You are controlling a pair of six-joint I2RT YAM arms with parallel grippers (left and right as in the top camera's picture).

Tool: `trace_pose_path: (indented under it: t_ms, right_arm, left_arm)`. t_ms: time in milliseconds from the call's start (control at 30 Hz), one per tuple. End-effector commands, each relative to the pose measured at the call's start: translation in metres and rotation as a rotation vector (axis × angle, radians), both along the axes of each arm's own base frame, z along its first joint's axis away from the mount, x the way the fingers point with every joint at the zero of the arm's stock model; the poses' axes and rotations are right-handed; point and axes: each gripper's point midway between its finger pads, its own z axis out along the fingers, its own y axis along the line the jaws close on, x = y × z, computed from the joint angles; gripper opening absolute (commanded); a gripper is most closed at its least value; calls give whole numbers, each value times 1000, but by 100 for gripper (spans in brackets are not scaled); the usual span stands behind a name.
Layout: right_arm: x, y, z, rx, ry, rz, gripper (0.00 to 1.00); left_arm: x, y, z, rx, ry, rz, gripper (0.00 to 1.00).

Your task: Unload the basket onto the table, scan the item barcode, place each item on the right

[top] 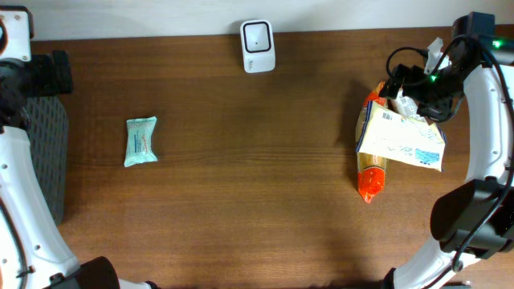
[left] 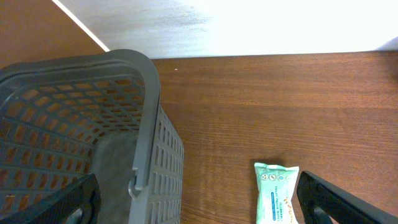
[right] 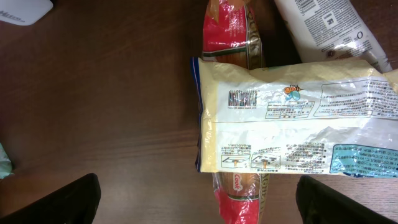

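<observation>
Hanging over the pile at the right side of the desk [left: 280,106], the right gripper [right: 198,180] is spread wide, grasping nothing. Beneath it a pale yellow packet [right: 292,124] lies crosswise on a red-and-orange packet [right: 231,37], its barcode [right: 242,99] facing up. A white tube [right: 323,25] lies just beside them. The white scanner [top: 257,46] sits at the far edge, well apart from the pile. The left gripper [left: 198,180] is likewise spread wide and empty, above the rim of a grey basket [left: 74,106], with a green packet [left: 277,193] nearby.
</observation>
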Motion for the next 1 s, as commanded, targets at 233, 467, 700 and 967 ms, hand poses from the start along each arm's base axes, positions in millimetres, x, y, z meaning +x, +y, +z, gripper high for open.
trace_pose_path:
  t_ms: [233, 467, 700, 967]
  right_arm:
    - [-2, -1, 1, -10, 5, -8, 99]
    - [-2, -1, 1, -10, 4, -8, 99]
    - [-2, -1, 1, -10, 5, -8, 99]
    - [-2, -1, 1, -10, 5, -8, 99]
  left_arm:
    - [12, -60, -1, -217, -45, -280, 99]
    - [52, -77, -176, -223, 393, 34, 77]
    - [52, -57, -292, -198, 646, 170, 63]
    - [36, -56, -360, -215, 798, 251, 49]
